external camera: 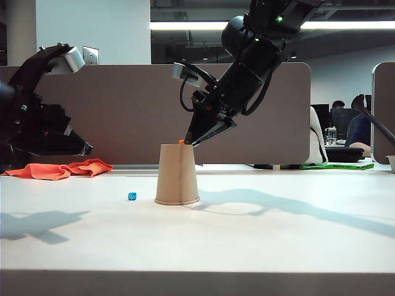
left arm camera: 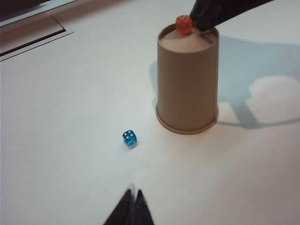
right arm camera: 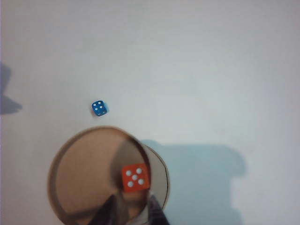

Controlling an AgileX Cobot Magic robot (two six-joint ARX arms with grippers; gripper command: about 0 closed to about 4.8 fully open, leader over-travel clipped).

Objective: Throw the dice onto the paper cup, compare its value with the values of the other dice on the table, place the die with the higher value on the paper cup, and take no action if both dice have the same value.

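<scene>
Orange dice (right arm camera: 136, 177) on the paper cup (right arm camera: 84, 173) sits between right gripper (right arm camera: 133, 206) tips, seemingly unclamped; left gripper (left arm camera: 133, 206) closed.

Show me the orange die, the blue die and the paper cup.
orange die (right arm camera: 136, 177), right wrist view, its top face.
blue die (left arm camera: 130, 138), left wrist view, its top face.
paper cup (external camera: 176, 176), exterior view, its side wall.

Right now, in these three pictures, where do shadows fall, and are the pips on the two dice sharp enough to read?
Exterior view: long arm shadows cross the white table; the small blue die is too tiny to read. Left wrist view: a pale shadow lies behind the upturned tan paper cup; the small orange die is slightly soft. Right wrist view: both dice are sharp, and the right tool is blurred.
</scene>
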